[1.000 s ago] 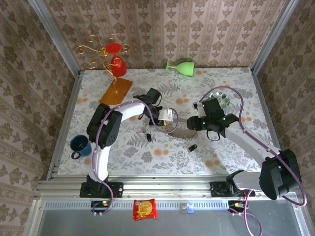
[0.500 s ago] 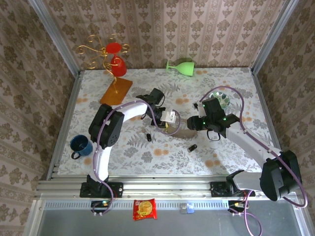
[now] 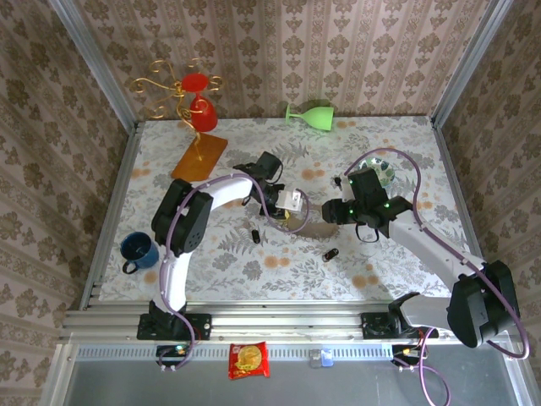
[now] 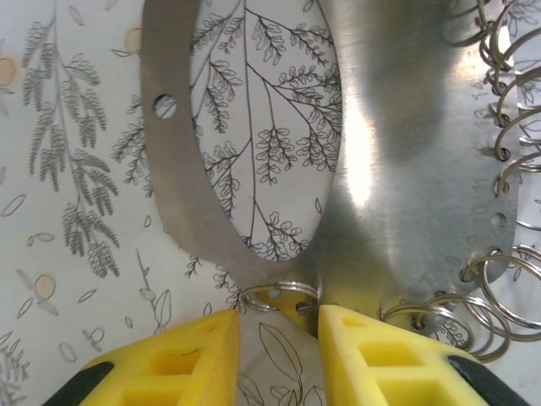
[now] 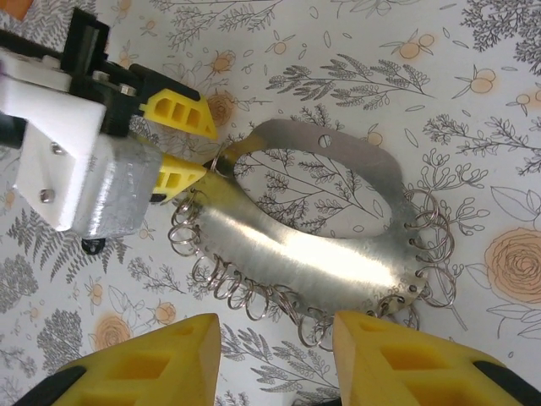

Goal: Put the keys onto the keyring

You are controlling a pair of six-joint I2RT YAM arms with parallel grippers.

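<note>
With the left gripper (image 4: 279, 315) astride the keyring's (image 4: 397, 169) left edge, pinch uncertain, and the right gripper (image 5: 275, 321) open, the keys (image 3: 254, 235) lay nearer.

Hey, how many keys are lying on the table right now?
2. One key lies on the tablecloth to the left of the keyring. The other key lies just in front of it, toward the arm bases. More could be hidden under the arms.
</note>
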